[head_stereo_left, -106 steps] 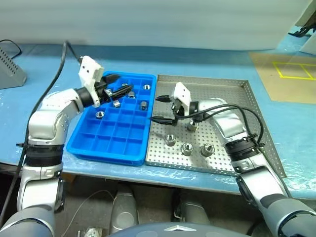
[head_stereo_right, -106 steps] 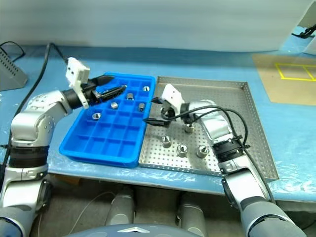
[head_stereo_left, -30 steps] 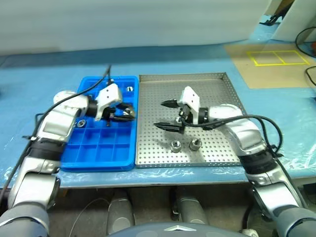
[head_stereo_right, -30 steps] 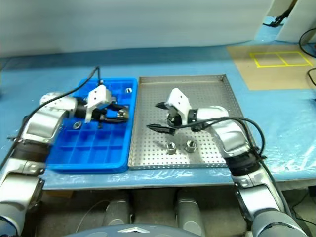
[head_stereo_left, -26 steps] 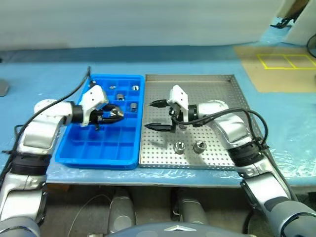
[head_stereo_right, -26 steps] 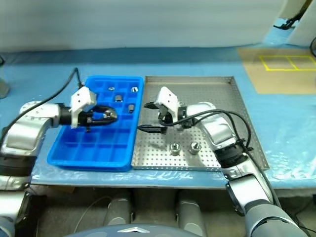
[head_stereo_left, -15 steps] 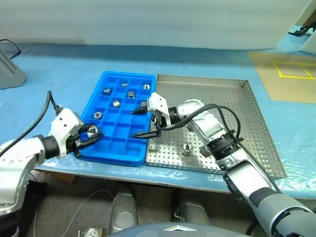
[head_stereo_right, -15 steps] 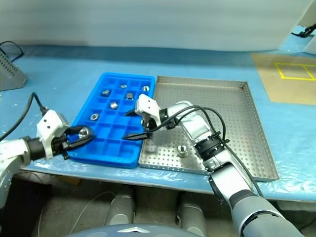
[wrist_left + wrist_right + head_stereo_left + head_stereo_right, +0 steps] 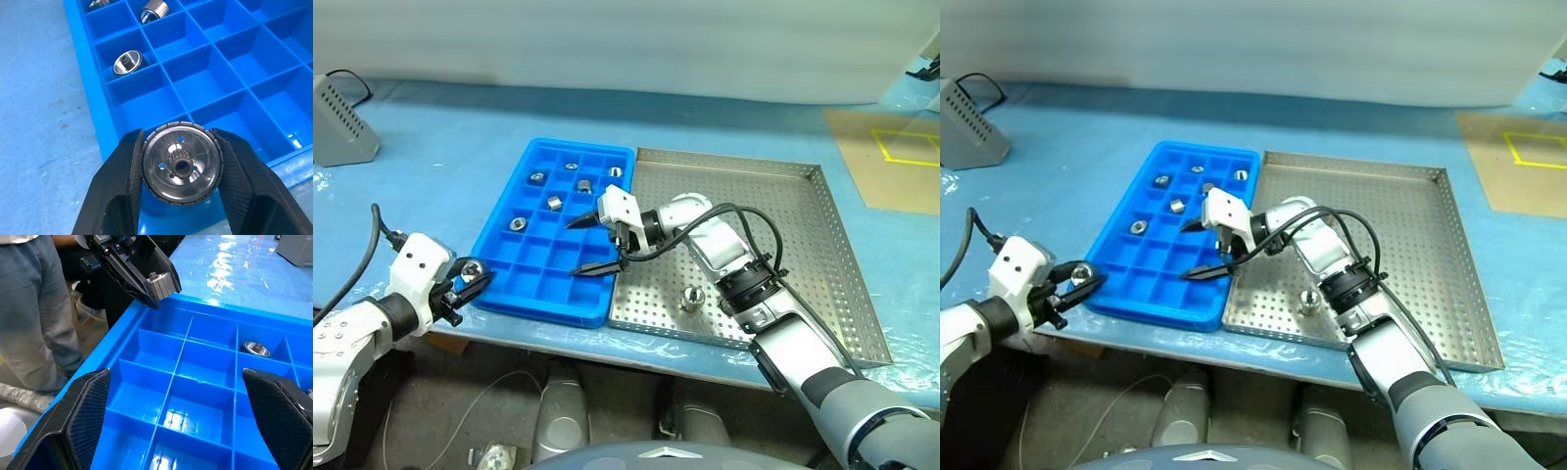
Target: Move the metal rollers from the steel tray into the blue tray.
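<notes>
Plenty of open squares in the blue tray (image 9: 540,284) along its near rows, all bare. The right gripper (image 9: 590,244) hangs over the tray's near right part, jaws spread wide, blocking the way in from the steel tray (image 9: 803,245). The left gripper (image 9: 470,279) sits off the tray's near left corner, clamped on a roller (image 9: 180,163), just outside the rim. The far rows are partly taken by rollers (image 9: 553,203). The steel tray's floor is almost all bare, one roller (image 9: 689,299) near its front. A person's legs (image 9: 34,308) stand beside the desk (image 9: 431,176).
</notes>
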Motion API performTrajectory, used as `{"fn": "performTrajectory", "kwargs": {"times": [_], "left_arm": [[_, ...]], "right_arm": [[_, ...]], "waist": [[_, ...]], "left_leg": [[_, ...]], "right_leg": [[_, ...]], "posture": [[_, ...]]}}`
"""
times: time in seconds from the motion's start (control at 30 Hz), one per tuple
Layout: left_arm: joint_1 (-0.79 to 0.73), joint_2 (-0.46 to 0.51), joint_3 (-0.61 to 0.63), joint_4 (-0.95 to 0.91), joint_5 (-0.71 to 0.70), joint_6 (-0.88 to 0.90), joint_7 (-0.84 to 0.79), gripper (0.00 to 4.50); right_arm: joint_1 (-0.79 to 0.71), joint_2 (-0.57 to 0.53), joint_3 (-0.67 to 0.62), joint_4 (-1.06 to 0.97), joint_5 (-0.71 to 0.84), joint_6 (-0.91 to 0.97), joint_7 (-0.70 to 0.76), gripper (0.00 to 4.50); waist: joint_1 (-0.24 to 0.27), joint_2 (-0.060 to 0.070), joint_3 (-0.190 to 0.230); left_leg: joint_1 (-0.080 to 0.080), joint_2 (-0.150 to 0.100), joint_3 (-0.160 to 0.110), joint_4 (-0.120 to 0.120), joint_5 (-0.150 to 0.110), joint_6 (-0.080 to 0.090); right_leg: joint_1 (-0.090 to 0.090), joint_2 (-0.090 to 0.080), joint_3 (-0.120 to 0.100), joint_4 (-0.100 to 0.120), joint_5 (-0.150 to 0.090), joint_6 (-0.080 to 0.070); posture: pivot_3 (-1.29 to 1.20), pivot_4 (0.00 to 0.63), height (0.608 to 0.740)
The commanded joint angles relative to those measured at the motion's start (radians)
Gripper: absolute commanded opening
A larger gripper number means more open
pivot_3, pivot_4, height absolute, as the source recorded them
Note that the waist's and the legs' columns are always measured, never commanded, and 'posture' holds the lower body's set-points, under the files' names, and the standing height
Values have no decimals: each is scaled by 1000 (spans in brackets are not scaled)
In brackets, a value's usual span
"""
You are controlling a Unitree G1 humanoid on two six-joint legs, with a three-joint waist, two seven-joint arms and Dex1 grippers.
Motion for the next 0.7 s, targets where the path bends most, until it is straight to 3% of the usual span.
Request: {"fn": "performTrajectory", "kwargs": {"times": [0.03,0.43,0.47,0.53,0.7], "left_arm": [[-6,-1,-9,2,10,-30,32,1746],[25,13,-31,60,8,-46,50,1746],[5,12,-36,75,21,-46,71,2483],[-21,14,-47,97,35,-43,94,3031],[-96,16,-57,87,-26,-52,63,3031]], "right_arm": [[-9,-2,-16,-18,-5,-10,-2,4500],[-7,-6,-20,6,-30,-34,-30,4500],[-6,-7,-22,9,-31,-37,-30,4500],[-6,-7,-24,14,-32,-41,-29,4500],[-4,-20,-39,14,-33,-41,-38,4500]], "waist": [[-1,0,0],[-4,0,0],[-4,0,0],[-3,0,0],[-4,0,0]], "left_leg": [[0,0,0,0,0,0],[1,0,0,0,0,0],[1,0,0,0,0,0],[1,0,0,0,0,0],[1,0,0,1,0,0]], "right_leg": [[0,0,0,0,0,0],[0,0,0,0,0,0],[0,0,0,0,0,0],[0,0,0,1,0,0],[1,0,0,1,0,0]], "posture": [[384,150,740],[369,150,740],[361,150,740],[361,150,740],[333,150,740]]}}
